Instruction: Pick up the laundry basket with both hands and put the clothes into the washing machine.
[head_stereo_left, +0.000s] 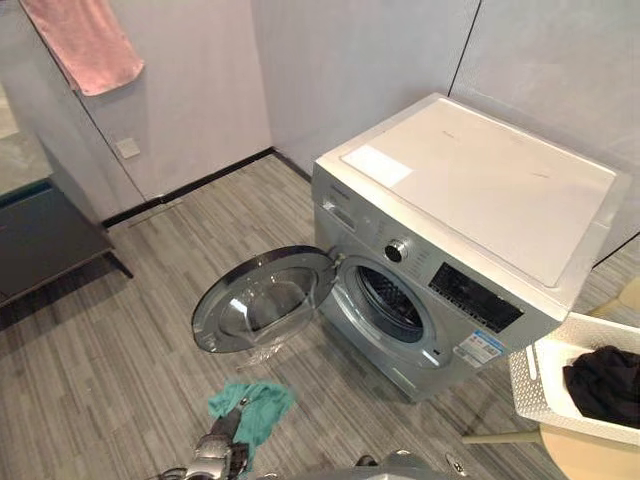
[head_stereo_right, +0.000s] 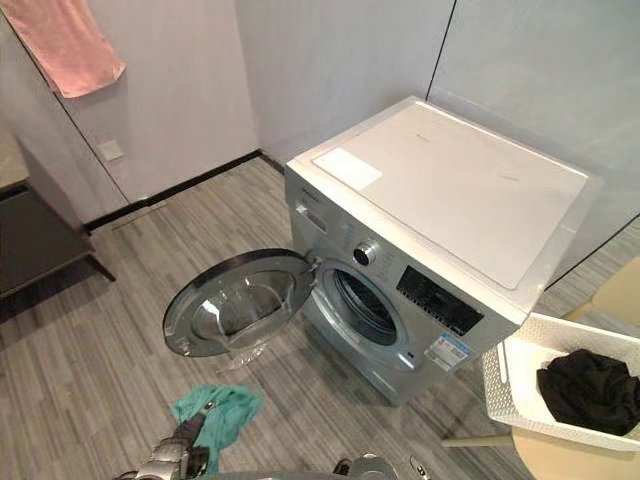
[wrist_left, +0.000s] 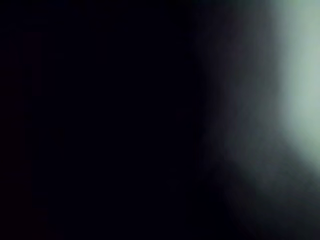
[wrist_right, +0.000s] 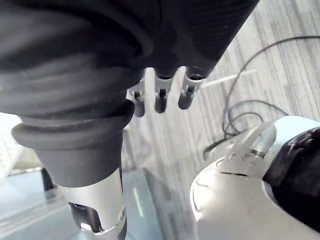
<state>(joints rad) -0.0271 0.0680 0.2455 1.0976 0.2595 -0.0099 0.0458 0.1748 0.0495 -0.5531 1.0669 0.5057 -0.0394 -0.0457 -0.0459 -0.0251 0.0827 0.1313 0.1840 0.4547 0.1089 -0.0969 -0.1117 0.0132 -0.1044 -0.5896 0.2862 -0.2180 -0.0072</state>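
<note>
Right wrist view shows our right hand (wrist_right: 160, 95) relaxed and empty; our left hand (head_stereo_left: 218, 452) is nearly closed, gripping a teal cloth (head_stereo_left: 255, 402). Right of the washing machine (head_stereo_left: 480, 180), the laundry basket (head_stereo_left: 530, 385) holds black clothes (head_stereo_left: 605, 385); an uneven 2-hand lift might tip it.

The right hand (wrist_right: 161, 94) has a dark ribbed cover over its back and wrist. Past the cover come silver fingers (wrist_right: 186, 92) with dark tips. Beside them, the thumb (wrist_right: 97, 207) is silver below a smooth dark rubber cuff and has a dark slot. The left arm (head_stereo_left: 214, 455) is silver-grey with dark parts.
</note>
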